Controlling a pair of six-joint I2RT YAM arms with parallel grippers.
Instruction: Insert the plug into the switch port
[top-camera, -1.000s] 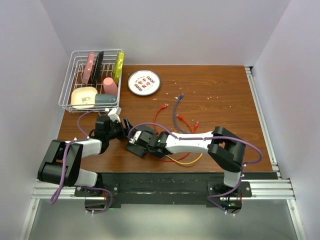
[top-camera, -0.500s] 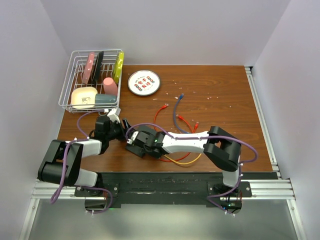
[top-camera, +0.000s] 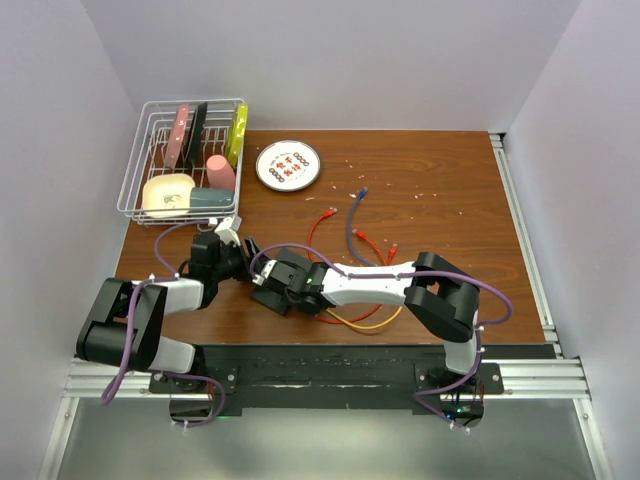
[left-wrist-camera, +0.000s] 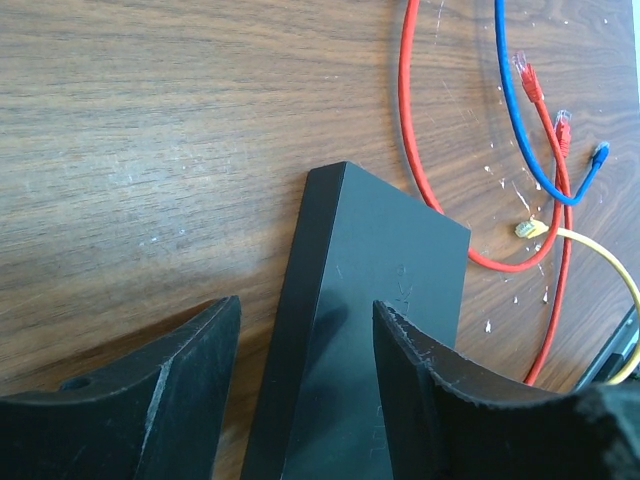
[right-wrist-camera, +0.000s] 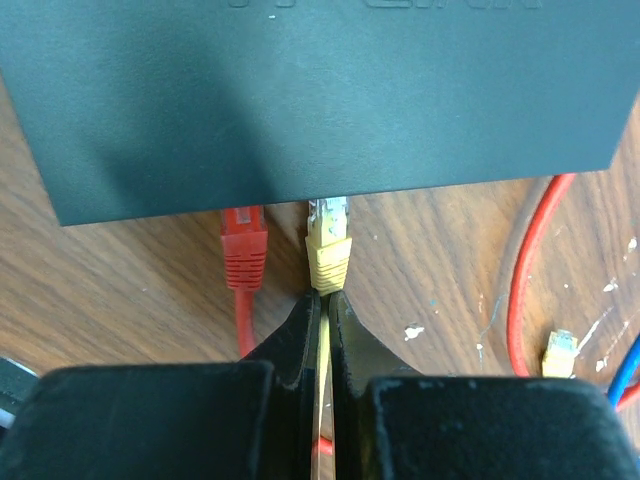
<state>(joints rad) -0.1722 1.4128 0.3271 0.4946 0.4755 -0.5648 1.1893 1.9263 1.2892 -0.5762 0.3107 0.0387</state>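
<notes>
Ok, holding plug (right-wrist-camera: 328, 250) by boot w/ R gripper (right-wrist-camera: 322, 300) clamped, stiff there. Straddling switch (left-wrist-camera: 370, 300) w/ L gripper (left-wrist-camera: 305, 320), spread wide; prob light + slippy, needs bracing.

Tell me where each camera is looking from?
Top external: high behind, looking down at the table; left arm and right arm show.
Left wrist: on its arm, looks along the left fingers at the switch.
Right wrist: on its arm, looks along the right fingers, shut on the yellow plug at the switch's edge.
Shared: both wrist views show the switch.
</notes>
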